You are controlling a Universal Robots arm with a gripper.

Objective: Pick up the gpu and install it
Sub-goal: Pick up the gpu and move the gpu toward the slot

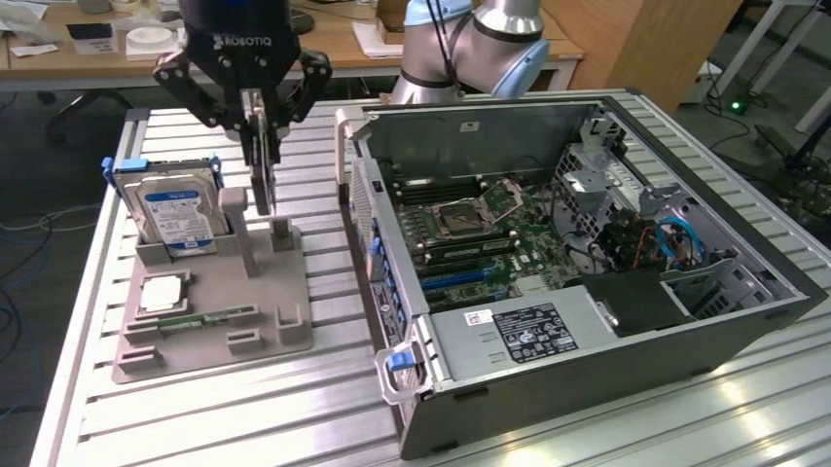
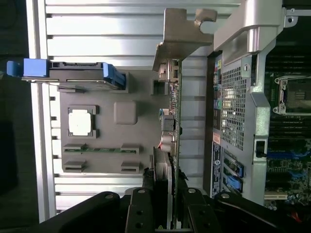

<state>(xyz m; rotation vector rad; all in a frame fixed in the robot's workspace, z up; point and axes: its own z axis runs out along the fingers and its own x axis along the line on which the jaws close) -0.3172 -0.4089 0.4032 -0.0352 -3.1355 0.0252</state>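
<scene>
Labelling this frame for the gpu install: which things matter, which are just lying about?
Job: gpu, gripped in the pincer; open computer case.
Lying about: hard drive, processor chip, memory stick, all on the grey holder tray.

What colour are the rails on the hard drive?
Blue; the rails show best in the wrist view.

Parts holder (image 1: 195, 345) beside the open computer case (image 1: 610, 389) on the table (image 1: 260, 418).
On the exterior view's left, the holder carries the hard drive (image 1: 179, 216) upright at its back, with the processor (image 1: 162, 294) and memory stick (image 1: 208, 319) lying before it. The gpu (image 2: 169, 121) hangs on edge in the gripper (image 1: 264, 122) above the holder, between drive and case.
</scene>
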